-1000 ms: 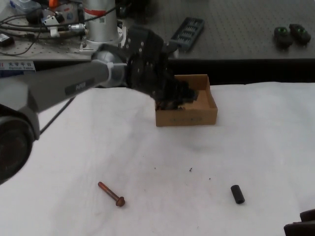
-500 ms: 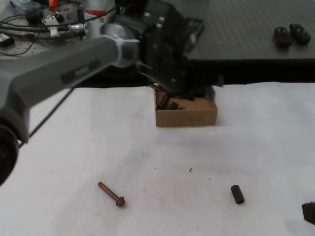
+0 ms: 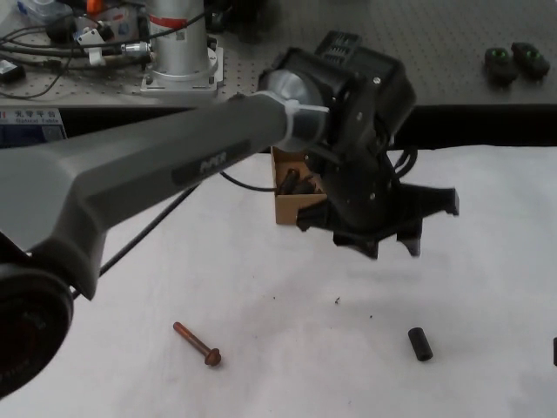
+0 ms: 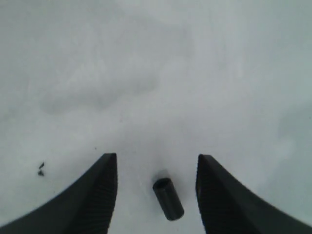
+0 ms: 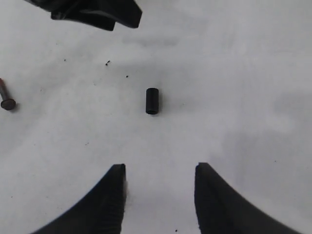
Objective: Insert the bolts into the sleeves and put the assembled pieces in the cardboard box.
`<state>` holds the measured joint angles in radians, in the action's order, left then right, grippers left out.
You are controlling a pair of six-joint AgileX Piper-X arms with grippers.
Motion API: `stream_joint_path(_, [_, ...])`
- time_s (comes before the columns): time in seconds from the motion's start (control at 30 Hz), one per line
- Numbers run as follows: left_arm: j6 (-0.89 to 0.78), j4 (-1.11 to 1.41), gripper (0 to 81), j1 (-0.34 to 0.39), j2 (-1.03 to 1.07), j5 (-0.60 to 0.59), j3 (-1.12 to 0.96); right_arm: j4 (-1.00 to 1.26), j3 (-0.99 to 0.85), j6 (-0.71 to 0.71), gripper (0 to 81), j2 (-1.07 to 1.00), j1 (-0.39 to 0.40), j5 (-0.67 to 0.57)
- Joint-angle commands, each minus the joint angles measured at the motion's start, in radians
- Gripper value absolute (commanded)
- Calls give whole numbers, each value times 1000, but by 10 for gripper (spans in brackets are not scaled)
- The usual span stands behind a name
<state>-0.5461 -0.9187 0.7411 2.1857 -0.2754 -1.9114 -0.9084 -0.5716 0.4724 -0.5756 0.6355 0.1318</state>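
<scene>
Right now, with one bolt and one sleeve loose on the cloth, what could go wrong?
The left end effector and the right end effector, both open, frame the same sleeve; they might collide if both go for it. The sleeve lies on its side on the cloth, so a nudging finger could roll it away.

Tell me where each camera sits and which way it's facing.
High view: behind the arms, looking forward and down; left pincer shows.
Left wrist view: on that wrist, looking down at the sleeve; left pincer open.
Right wrist view: on that wrist, looking down; right pincer open.
All three share the sleeve.
</scene>
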Motion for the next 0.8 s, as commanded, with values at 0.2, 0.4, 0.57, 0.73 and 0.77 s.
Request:
stream_joint_path(0.2, [-137, -84, 335, 22, -6, 25, -7, 1, -47, 36, 337, 6, -7, 104])
stream_joint_path(0.4, [-159, -63, 297, 66, -6, 52, 1, 0, -93, 36, 225, 6, -7, 158])
stream_joint_path(0.57, [-179, -28, 297, 94, 5, 54, 1, -33, -95, 36, 268, 6, -7, 177])
stream_joint_path(0.73, [-182, -29, 297, 105, 12, 54, 33, -86, -95, 24, 295, 6, -7, 219])
stream_joint_path(0.77, [-182, -23, 297, 107, 12, 54, 50, -86, -95, 21, 295, 6, -7, 219])
